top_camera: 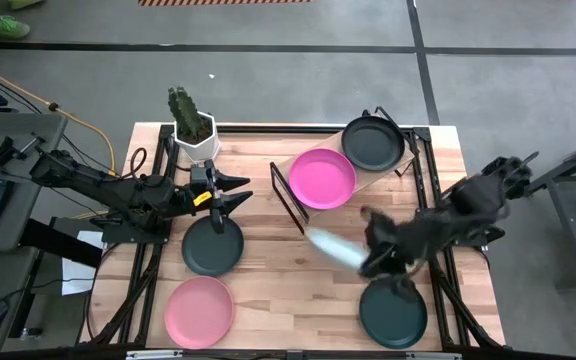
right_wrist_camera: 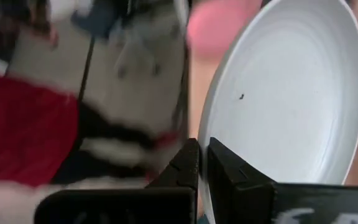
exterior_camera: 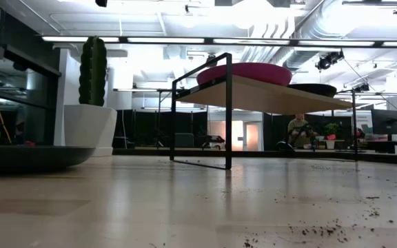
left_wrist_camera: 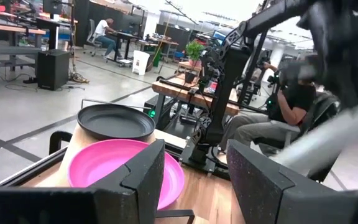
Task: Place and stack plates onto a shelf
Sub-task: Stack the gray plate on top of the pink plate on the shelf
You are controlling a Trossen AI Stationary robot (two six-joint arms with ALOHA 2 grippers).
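Note:
My right gripper (top_camera: pixel 371 259) (right_wrist_camera: pixel 202 150) is shut on the pale mint-white plate (top_camera: pixel 332 247) (right_wrist_camera: pixel 291 93), above the table's middle, near the shelf (top_camera: pixel 380 178). The shelf's board (exterior_camera: pixel 267 95) carries the magenta plate (top_camera: pixel 321 178) (exterior_camera: pixel 245 72) and a dark plate (top_camera: pixel 372 144) (exterior_camera: pixel 313 88). My left gripper (top_camera: pixel 240 194) (left_wrist_camera: pixel 194 155) is open, hovering left of the shelf above another dark plate (top_camera: pixel 213 247) that lies flat on the table. The light pink plate (top_camera: pixel 199 311) and a third dark plate (top_camera: pixel 393 312) lie flat near the table's near edge. My right gripper pinches the mint-white plate's rim (right_wrist_camera: pixel 211 180) between its two fingers, one finger on each face. The plate is lifted clear of the table and steeply tilted, reaching from the fingers toward the table's left and the shelf.
A white faceted pot with a cactus (top_camera: pixel 193 130) (exterior_camera: pixel 92 124) stands at the far-left corner of the table. The shelf's black wire frame (top_camera: pixel 286 195) (exterior_camera: pixel 227 110) rises left of the magenta plate. A person sits beyond the table (left_wrist_camera: pixel 291 106).

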